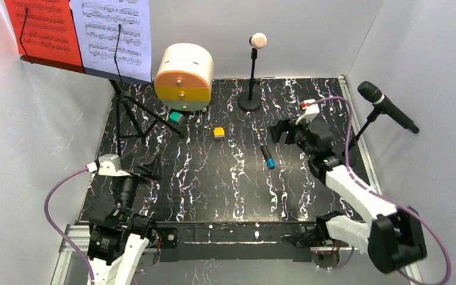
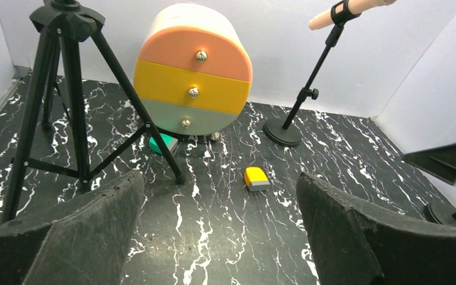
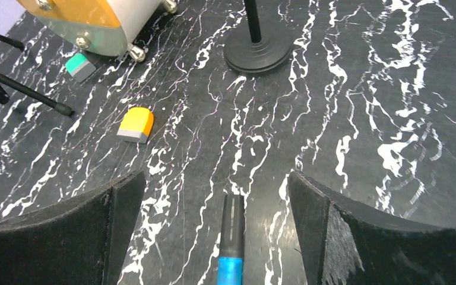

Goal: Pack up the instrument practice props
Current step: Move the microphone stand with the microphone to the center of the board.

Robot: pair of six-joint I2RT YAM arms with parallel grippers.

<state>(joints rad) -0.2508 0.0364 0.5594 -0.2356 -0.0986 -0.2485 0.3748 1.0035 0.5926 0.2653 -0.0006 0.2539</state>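
The black music rack [image 1: 98, 70] stands on tripod legs [image 1: 126, 113] at the back left. A red page [image 1: 41, 29] and a white sheet-music page [image 1: 116, 35] rest on it. A cream microphone [image 1: 258, 40] sits in a round-based holder [image 1: 250, 105] at the back centre. By the right wall a black microphone [image 1: 387, 107] is tilted on its own holder. My left gripper [image 2: 219, 184] is open above bare tabletop, near the tripod legs [image 2: 83, 119]. My right gripper [image 3: 215, 181] is open and hangs over a blue-and-black marker [image 3: 231, 237], not touching it.
A rounded drawer cabinet [image 1: 184, 77] in peach, yellow and grey-green stands at the back. In front of it lie a green block [image 1: 176, 117] and a yellow block [image 1: 219, 132]. White walls close in the black marbled table [image 1: 214, 190] on three sides.
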